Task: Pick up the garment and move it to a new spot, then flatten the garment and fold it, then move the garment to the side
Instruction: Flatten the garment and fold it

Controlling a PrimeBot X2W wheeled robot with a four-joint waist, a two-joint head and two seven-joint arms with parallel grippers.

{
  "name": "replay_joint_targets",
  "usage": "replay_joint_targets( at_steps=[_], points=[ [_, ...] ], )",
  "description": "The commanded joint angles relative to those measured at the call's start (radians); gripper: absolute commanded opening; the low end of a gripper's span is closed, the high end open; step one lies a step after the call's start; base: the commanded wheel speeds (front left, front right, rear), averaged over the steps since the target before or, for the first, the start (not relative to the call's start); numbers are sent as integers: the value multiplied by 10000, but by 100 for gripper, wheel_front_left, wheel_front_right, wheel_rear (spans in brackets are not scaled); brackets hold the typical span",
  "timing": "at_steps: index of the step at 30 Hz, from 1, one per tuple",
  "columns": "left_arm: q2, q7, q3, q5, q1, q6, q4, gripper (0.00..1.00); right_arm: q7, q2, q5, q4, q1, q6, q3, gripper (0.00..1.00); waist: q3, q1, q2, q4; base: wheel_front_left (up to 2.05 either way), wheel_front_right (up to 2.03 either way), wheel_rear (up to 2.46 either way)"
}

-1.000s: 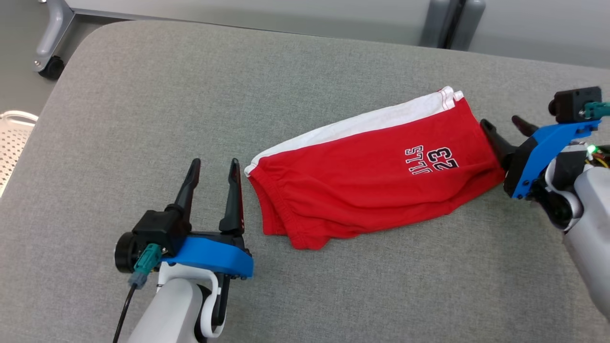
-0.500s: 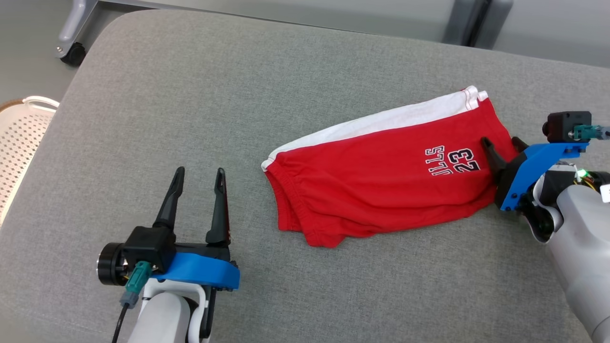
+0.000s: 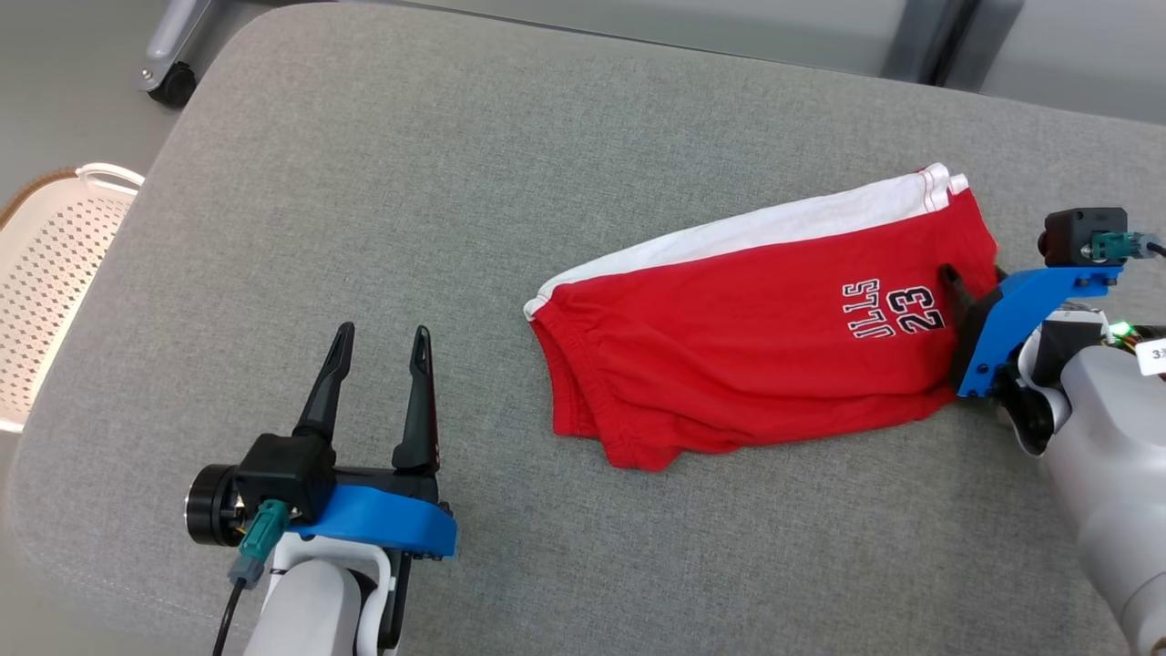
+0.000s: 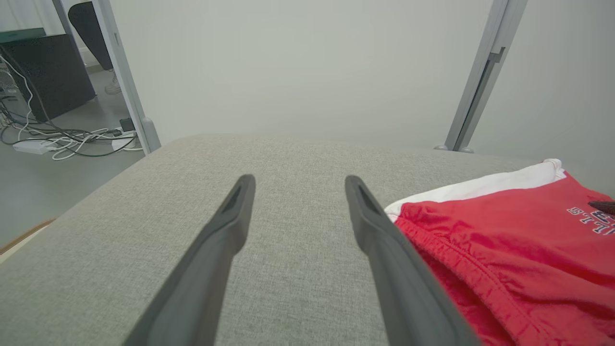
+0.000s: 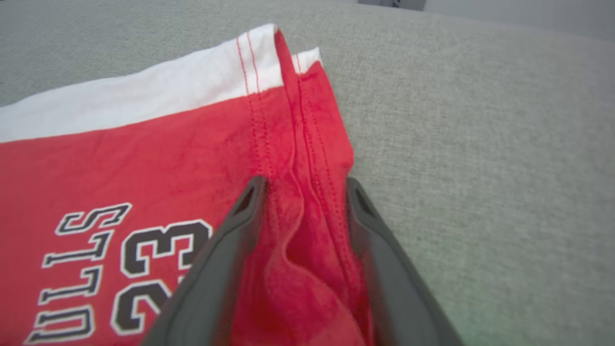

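Red shorts (image 3: 765, 355) lie centre-right on the grey cushion (image 3: 410, 182). Right gripper (image 5: 305, 185) straddles their bunched hem, grip unclear; left gripper (image 3: 383, 333) spread wide, lower left.

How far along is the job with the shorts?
Not done yet: the shorts lie folded flat on the table. In hand: the right tool straddles their hem, jaws not yet closed; the left tool is open beside the waistband. To do: move them aside.
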Motion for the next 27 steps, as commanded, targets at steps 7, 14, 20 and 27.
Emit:
replay_joint_targets(
  at_steps=[7, 14, 20, 27],
  points=[
    [-29, -39, 105, 142, -239, -94, 136, 100, -441, 143, 80, 207, 221, 3, -291, 0, -234, 0, 2, -255, 0, 0, 0],
    [33, -39, 329, 245, 3, -282, 195, 100, -1228, -383, 193, 145, 486, 4, -549, 0, -547, 0, 2, -981, 0, 0, 0],
    [25, -40, 292, 262, 34, -426, 308, 100, -1647, -1051, -211, 217, 454, 3, -625, 0, -839, 0, 2, -1537, 0, 0, 0],
    [-6, -40, 134, 179, 46, -496, 509, 100, -1914, -1367, -1079, 308, 115, 4, -775, 0, -1296, 0, 2, -1594, 0, 0, 0]
  ],
)
